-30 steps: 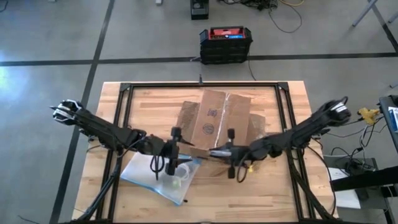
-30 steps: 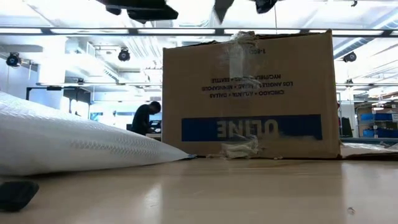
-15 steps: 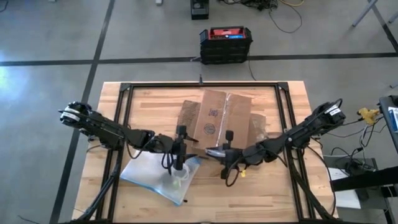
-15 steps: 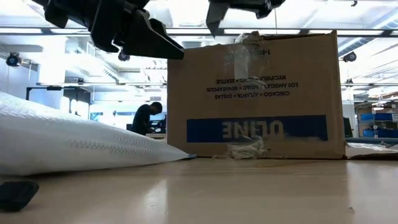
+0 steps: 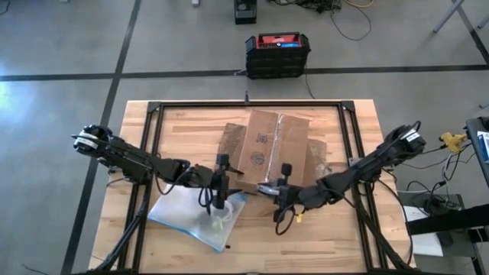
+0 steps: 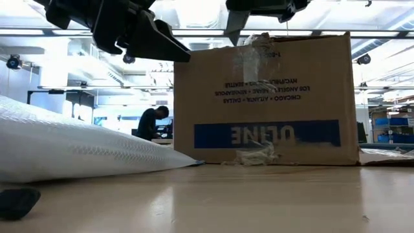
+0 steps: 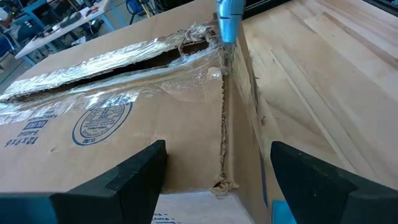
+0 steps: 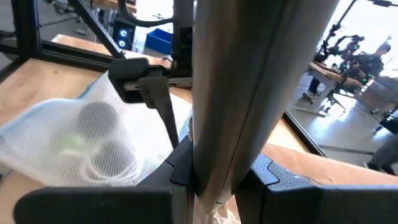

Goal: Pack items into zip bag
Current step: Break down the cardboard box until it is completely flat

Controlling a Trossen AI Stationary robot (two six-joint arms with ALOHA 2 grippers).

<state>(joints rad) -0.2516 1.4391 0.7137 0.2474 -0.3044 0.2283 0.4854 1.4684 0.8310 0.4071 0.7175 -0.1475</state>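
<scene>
The clear zip bag (image 5: 183, 214) lies flat on the table at the near left, also in the low view (image 6: 65, 142) and the right wrist view (image 8: 56, 143). Dark and pale items (image 8: 93, 124) lie inside it. One dark piece (image 6: 16, 200) lies loose on the table. My left gripper (image 5: 227, 189) hangs open and empty above the bag's right end, facing the cardboard box (image 7: 124, 112). My right gripper (image 5: 267, 187) is just near of the box, shut on a long pale grey thing (image 5: 266, 186). My right gripper pinches a long pale grey thing (image 8: 217, 124) between its two fingers (image 8: 124, 199). The thing runs up past the fingers and fills the middle of the right wrist view. It is clear of the table. What it is cannot be told.
The brown ULINE box (image 5: 267, 145) stands in the middle of the table, with torn tape along its top seam (image 7: 124, 56). A black metal frame (image 5: 153, 114) runs round the table. Bare wood lies to the near right (image 5: 328, 244). A person shows far off in the room (image 6: 150, 123).
My left gripper has gone down and toward the table's right edge, over the bag's right end, and now shows large in the low view. My right gripper has turned a little with the grey thing. The box has slid slightly.
</scene>
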